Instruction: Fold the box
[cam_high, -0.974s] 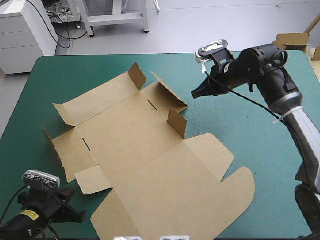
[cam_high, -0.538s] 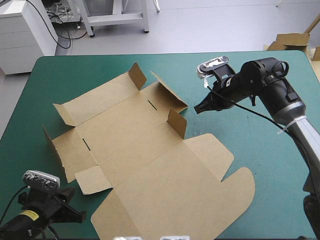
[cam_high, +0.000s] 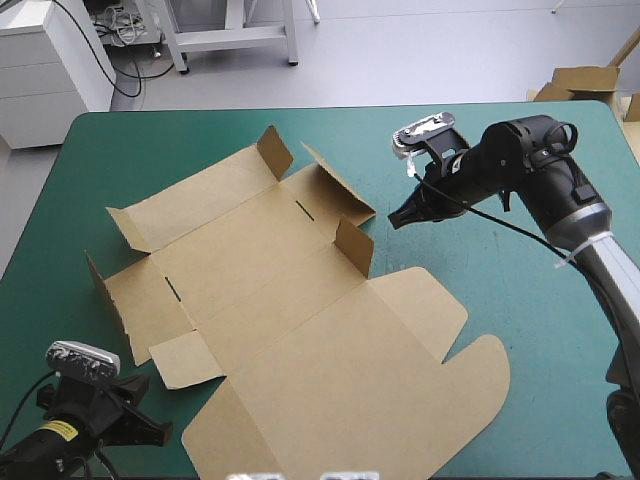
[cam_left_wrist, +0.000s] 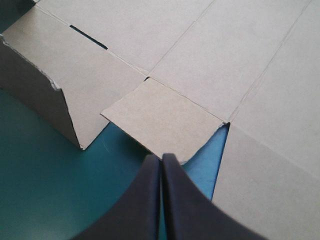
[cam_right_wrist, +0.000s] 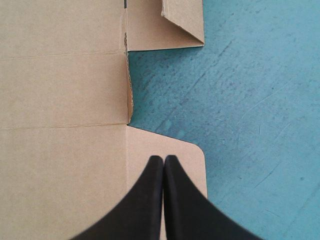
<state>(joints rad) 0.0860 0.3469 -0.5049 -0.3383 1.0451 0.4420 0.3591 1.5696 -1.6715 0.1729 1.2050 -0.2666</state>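
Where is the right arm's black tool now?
In the high view, the right tool hangs shut over the teal-green table cover, just right of the small upright flap of the brown cardboard box.

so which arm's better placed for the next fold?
Probably the right, though the left gripper, shut, points straight at the box's small near flap, close by. The right gripper, also shut, hangs raised by an upright flap.

box (cam_high: 300, 300): plain brown | cover (cam_high: 500, 300): teal-green | left gripper (cam_left_wrist: 161, 159): black | right gripper (cam_right_wrist: 163, 160): black
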